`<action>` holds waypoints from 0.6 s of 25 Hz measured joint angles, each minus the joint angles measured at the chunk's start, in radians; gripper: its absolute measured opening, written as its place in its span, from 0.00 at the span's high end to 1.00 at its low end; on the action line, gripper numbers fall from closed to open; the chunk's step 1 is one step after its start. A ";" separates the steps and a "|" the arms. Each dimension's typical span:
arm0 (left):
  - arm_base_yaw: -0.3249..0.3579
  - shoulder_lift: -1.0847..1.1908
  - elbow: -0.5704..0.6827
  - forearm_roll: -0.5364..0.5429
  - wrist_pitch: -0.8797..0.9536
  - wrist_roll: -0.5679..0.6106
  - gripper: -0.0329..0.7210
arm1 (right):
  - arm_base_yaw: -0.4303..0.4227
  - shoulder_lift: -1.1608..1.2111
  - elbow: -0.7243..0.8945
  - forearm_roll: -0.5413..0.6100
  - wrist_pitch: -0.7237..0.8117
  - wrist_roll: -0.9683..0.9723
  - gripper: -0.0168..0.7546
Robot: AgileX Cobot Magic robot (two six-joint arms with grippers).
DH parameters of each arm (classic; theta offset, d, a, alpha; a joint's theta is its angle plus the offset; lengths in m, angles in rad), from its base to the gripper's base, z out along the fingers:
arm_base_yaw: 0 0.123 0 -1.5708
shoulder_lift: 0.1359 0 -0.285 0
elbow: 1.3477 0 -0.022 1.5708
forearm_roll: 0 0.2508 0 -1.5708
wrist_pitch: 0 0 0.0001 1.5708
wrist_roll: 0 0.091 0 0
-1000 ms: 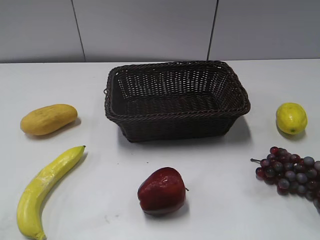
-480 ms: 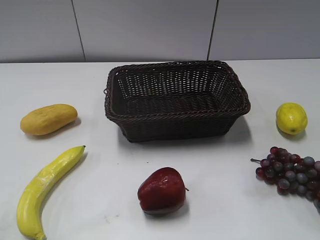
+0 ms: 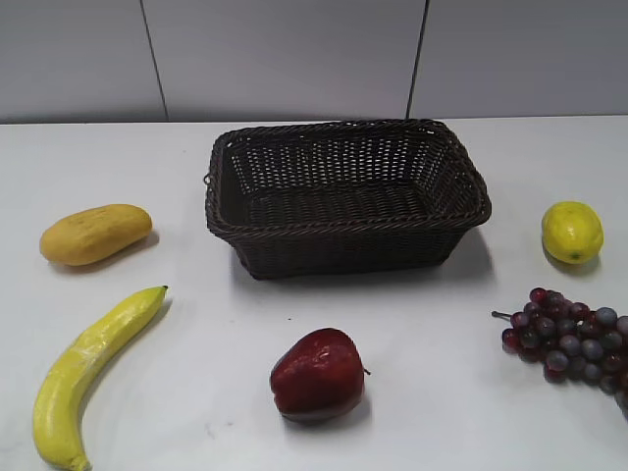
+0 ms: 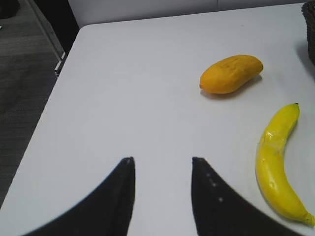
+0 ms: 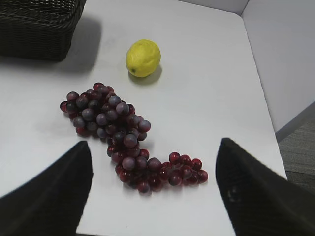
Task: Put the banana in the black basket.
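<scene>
The table (image 3: 196,177) was a plain white surface, and behind it stood a grey wall of panels (image 3: 285,54) with thin dark seams. In the left wrist view the left edge of the table was visible, with a dark grey floor (image 4: 19,88) beyond it; in the right wrist view the right edge and a rounded corner were visible, with a pale wall close beside them. The black basket (image 3: 345,196) stood in the middle at the far side, with nothing visible inside. The banana (image 3: 86,374) lay on the table at the near left, well apart from the basket, with its dark tip pointing toward the basket. A yellow-orange oval fruit (image 3: 95,234) lay beyond the banana, near it but not touching. A red apple (image 3: 318,375) lay in front of the basket, a lemon (image 3: 572,232) lay to the right of the basket, and a bunch of dark red grapes (image 3: 567,343) lay near the right edge. Bare table was between the banana and the basket. The left gripper (image 4: 162,164) hung over bare table to the left of the banana, its fingers spread apart and holding nothing. The right gripper (image 5: 152,162) hung over the grapes with its fingers spread wide, also holding nothing.
</scene>
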 joint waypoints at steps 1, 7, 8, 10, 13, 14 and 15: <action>0.000 0.000 0.000 0.000 0.000 0.000 0.58 | 0.000 0.000 0.000 0.000 0.000 0.000 0.21; 0.000 0.000 0.000 -0.001 0.000 0.000 0.53 | 0.000 0.000 0.000 0.000 0.000 0.000 0.21; 0.000 0.000 0.000 -0.003 0.000 0.000 0.46 | 0.000 0.000 0.000 0.000 0.000 0.000 0.21; 0.000 0.019 0.000 -0.005 0.000 0.000 0.27 | 0.000 0.000 0.000 0.000 0.000 0.000 0.21; 0.000 0.091 0.000 -0.008 -0.001 0.000 0.13 | 0.000 0.000 0.000 0.000 0.000 0.000 0.21; 0.000 0.124 0.000 -0.008 -0.001 0.000 0.13 | 0.000 0.000 0.000 0.000 0.000 0.000 0.21; 0.000 0.160 0.000 -0.008 -0.005 0.000 0.13 | 0.000 0.000 0.000 0.000 0.000 0.000 0.21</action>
